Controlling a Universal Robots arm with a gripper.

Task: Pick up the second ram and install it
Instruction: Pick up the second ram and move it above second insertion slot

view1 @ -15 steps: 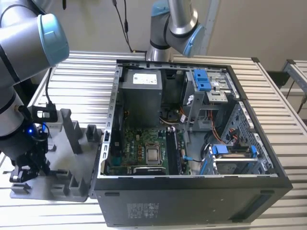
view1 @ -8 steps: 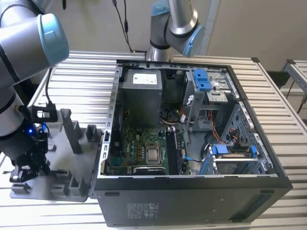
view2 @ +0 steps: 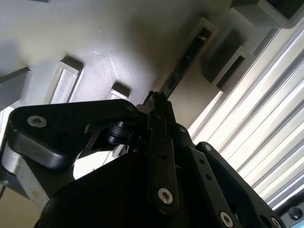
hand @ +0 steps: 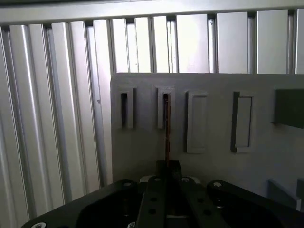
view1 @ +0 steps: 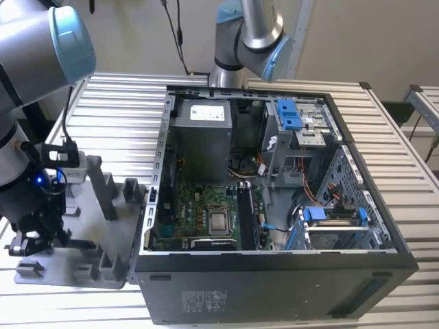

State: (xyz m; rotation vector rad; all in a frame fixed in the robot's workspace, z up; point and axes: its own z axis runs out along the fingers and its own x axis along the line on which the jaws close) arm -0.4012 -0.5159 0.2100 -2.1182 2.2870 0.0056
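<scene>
The second ram (hand: 167, 128) is seen edge-on as a thin dark stick with one end in a narrow slot of the grey fixture (hand: 213, 114). In the second wrist view the ram (view2: 187, 61) runs from another slot to my fingertips. My gripper (hand: 167, 166) has its fingers pressed together on the ram's middle, as the second wrist view also shows of the gripper (view2: 154, 100). In the exterior view the gripper (view1: 33, 236) hangs low over the fixture (view1: 89, 226) at the exterior view's left, beside the open computer case (view1: 274, 274).
The case lies open with its motherboard (view1: 206, 212) and the long memory slots (view1: 250, 216) facing up. Upright posts (view1: 103, 185) stand on the fixture close to my arm. A second arm (view1: 250, 34) stands behind the case. Ribbed metal table (view1: 116, 116) surrounds everything.
</scene>
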